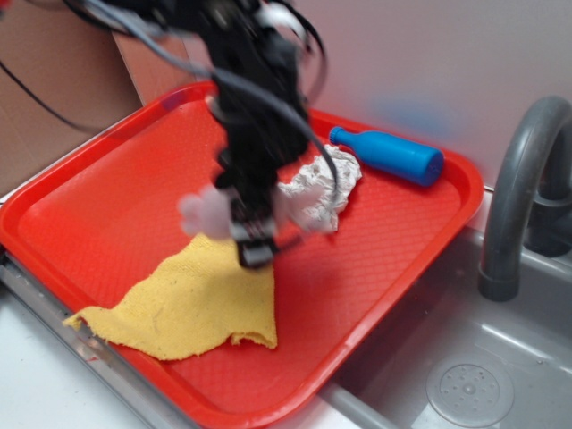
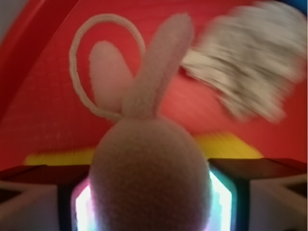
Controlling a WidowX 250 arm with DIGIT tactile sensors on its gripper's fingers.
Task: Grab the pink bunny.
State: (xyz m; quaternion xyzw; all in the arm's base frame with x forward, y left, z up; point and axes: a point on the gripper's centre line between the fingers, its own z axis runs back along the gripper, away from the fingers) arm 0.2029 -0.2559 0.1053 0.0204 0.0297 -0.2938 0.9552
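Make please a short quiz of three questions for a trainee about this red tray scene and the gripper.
1. True or false: the black gripper is shut on the pale pink fuzzy plush bunny.
2. Which lies nearest the blue plastic bottle? A) the yellow cloth B) the crumpled white paper wad C) the grey faucet
3. Fill in: the red plastic tray sits beside a grey ____.

Key: 1 true; 2 B; 3 sink.

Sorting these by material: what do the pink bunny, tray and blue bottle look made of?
Pink bunny: soft plush, fuzzy matte nap, floppy ears.
Tray: likely hard plastic, fine grid texture, moulded rim.
Blue bottle: probably smooth plastic, uniform colour; blur leaves this open.
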